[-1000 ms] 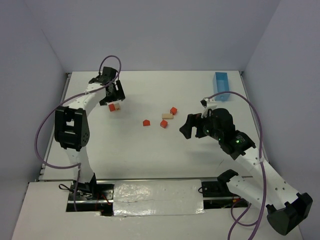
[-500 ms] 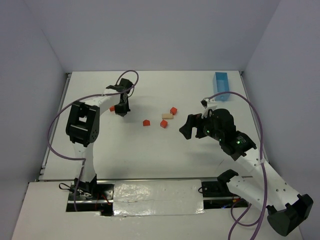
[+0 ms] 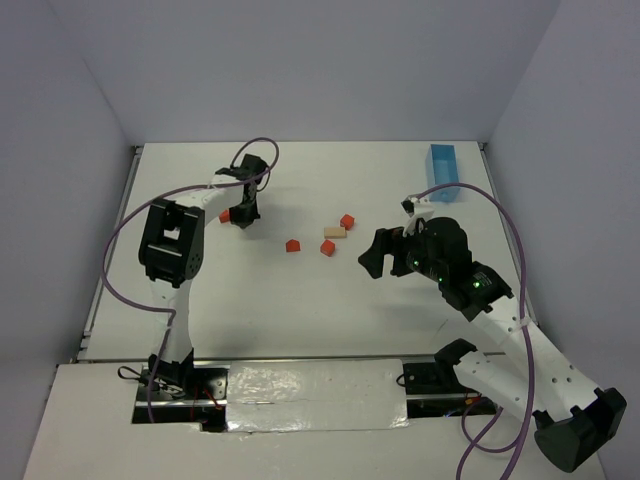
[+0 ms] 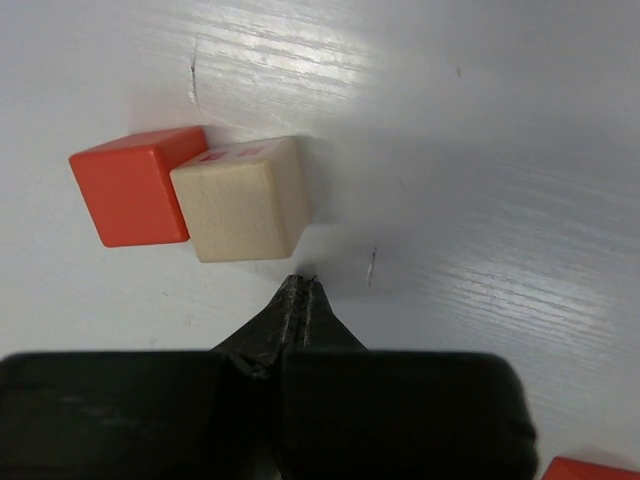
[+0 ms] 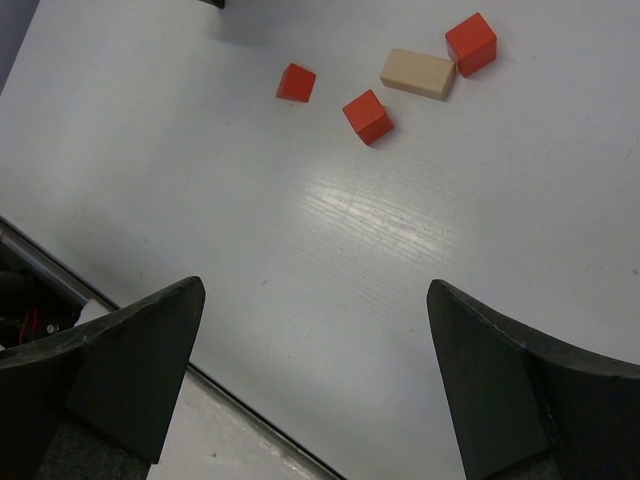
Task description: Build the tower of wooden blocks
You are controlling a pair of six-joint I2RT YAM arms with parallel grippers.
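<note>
A red cube (image 4: 130, 185) and a pale tan cube (image 4: 245, 198) sit side by side, touching, on the white table. My left gripper (image 4: 300, 285) is shut with nothing in it, its tips just short of the tan cube's near face. From above, the left gripper (image 3: 243, 215) hides the tan cube and only the red cube (image 3: 225, 215) shows. At mid-table lie three red blocks (image 5: 296, 82), (image 5: 368, 116), (image 5: 471, 44) and a tan bar (image 5: 417, 74). My right gripper (image 5: 315, 370) hangs open over bare table, well short of them.
A light-blue tray (image 3: 445, 172) stands at the far right corner. Another red block (image 4: 590, 468) peeks in at the lower right of the left wrist view. The table's front edge and a dark gap run past my right gripper's left finger (image 5: 130, 350).
My left gripper has shut and swung down beside the red and tan pair, now covering the tan cube from above. The right arm has not moved.
</note>
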